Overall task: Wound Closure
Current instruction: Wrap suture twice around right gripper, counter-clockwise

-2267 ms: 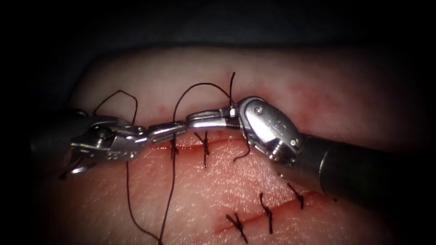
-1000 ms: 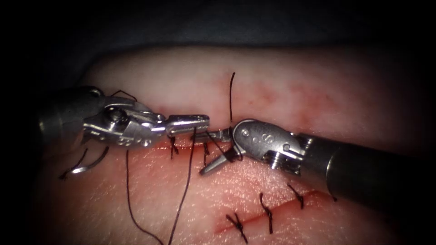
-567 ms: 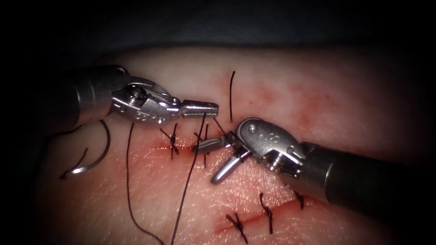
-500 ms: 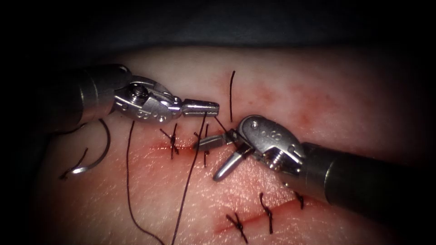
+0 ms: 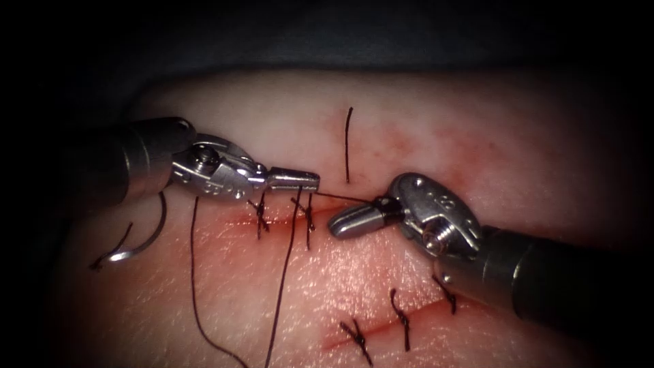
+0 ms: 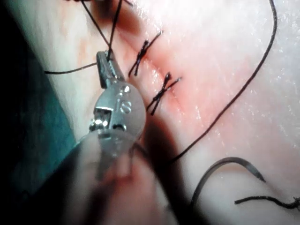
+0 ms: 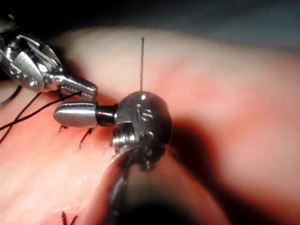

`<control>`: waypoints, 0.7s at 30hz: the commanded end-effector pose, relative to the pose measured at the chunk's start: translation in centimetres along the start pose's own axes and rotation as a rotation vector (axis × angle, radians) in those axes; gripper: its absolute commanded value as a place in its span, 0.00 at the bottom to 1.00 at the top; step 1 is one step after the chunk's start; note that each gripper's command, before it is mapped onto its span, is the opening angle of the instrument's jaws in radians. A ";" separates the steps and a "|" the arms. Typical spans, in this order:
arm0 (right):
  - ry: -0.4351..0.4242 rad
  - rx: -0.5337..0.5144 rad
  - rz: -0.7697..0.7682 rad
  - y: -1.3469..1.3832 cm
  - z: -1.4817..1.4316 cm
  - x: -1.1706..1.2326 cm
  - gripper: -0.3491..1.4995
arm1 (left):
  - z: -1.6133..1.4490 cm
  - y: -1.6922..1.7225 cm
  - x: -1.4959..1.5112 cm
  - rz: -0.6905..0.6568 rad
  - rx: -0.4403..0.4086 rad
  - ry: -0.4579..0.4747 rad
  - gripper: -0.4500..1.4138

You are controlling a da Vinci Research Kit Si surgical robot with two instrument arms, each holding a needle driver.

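- left tool [image 5: 294, 179] jaws clenched on the thread [image 5: 285, 272], tip at about 12 o'clock of the upper cut [image 5: 231, 221], over its two stitches [image 5: 259, 218]
- right tool [image 5: 354, 219] jaws closed; a taut strand runs from the left tool's tip to its jaw base, where it is looped around the tool; the short end stands free, not gripped. They stood wide apart 0.5 s ago
- needle [image 5: 139, 242] lies free on the tissue [image 5: 422, 129], at 8 o'clock of the left tool, held by nothing and not in the tissue; same spot as 1.0 s ago
- long thread runs from the left tool toward 6 o'clock, off frame
- a loose cut end [image 5: 348, 144] lies at 12 o'clock of the right tool
- lower cut [image 5: 381, 326] carries three stitches [image 5: 402, 319], looks closed
- progress judgement: late stage; most stitches are in, the knot between the tools is not snug yet, thread is untrimmed
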 end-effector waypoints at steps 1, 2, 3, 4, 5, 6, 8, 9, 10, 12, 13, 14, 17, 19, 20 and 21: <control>0.027 -0.013 -0.008 0.08 0.12 0.00 0.07 | 0.09 -0.03 -0.06 0.008 0.001 -0.004 0.00; 0.040 -0.021 -0.022 0.09 0.11 0.01 0.01 | 0.10 0.00 -0.05 0.006 0.000 -0.011 0.00; 0.055 -0.032 -0.030 0.09 0.10 0.03 0.00 | 0.11 0.03 -0.05 0.008 0.000 -0.015 0.00; 0.078 -0.048 -0.043 0.10 0.10 0.04 0.06 | 0.11 0.05 -0.04 0.005 -0.001 -0.017 0.00; 0.117 -0.077 -0.041 0.12 0.11 0.04 0.32 | 0.12 0.10 -0.02 0.004 -0.002 -0.019 0.00; 0.135 -0.090 -0.050 0.13 0.11 0.04 0.35 | 0.12 0.12 -0.01 0.000 -0.002 -0.020 0.00; 0.135 -0.088 -0.060 0.15 0.13 0.03 0.41 | 0.14 0.16 0.02 0.005 -0.002 -0.023 0.00; 0.140 -0.111 -0.088 0.17 0.16 0.02 0.55 | 0.18 0.18 0.06 0.002 -0.002 -0.028 0.00; 0.155 -0.137 -0.097 0.18 0.17 0.01 0.55 | 0.20 0.19 0.07 0.004 -0.001 -0.029 0.00; 0.176 -0.218 -0.144 0.18 0.19 0.01 0.64 | 0.23 0.22 0.11 0.008 -0.001 -0.032 0.00; 0.185 -0.257 -0.146 0.19 0.19 0.01 0.66 | 0.25 0.24 0.14 0.010 0.000 -0.034 0.00; 0.194 -0.378 -0.201 0.19 0.17 0.03 0.71 | 0.26 0.26 0.18 0.014 -0.001 -0.042 0.00; 0.205 -0.572 -0.238 0.17 0.10 0.03 0.75 | 0.29 0.29 0.31 0.020 -0.002 -0.069 0.00; 0.199 -0.631 -0.258 0.14 0.07 0.04 0.74 | 0.30 0.28 0.36 0.021 -0.003 -0.078 0.00; 0.194 -0.660 -0.269 0.12 0.06 0.05 0.73 | 0.30 0.28 0.38 0.020 -0.003 -0.083 0.00; 0.187 -0.705 -0.284 0.08 0.06 0.07 0.73 | 0.30 0.27 0.42 0.020 -0.004 -0.090 0.00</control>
